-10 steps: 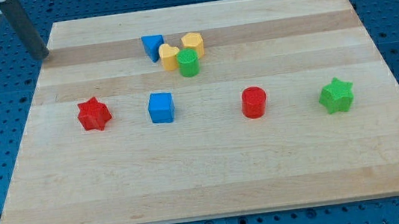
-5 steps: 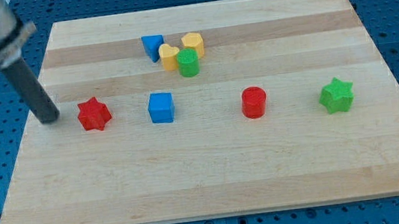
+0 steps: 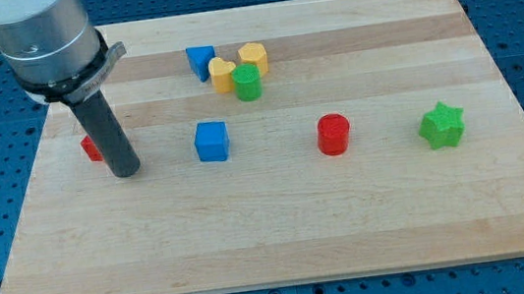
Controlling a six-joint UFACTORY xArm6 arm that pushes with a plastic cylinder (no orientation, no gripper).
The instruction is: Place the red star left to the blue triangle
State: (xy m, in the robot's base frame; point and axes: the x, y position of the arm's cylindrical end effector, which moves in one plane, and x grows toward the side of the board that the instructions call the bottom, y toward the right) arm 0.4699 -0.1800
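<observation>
Standing on the pale wooden board (image 3: 283, 244), my tip (image 3: 126, 171) hides most of the red star block (image 3: 91, 148), touching its right side; gripperless, it grasps nothing. Up-right of my tip sits the blue triangular block (image 3: 199, 61).

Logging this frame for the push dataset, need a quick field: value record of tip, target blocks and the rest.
tip: my tip at the view's left, just right of the red star
red star: mostly hidden behind the rod
blue triangle: near the view's top, beside yellow heart
cluster: yellow hexagon, green cylinder
middle row: blue cube, red cylinder, green star
</observation>
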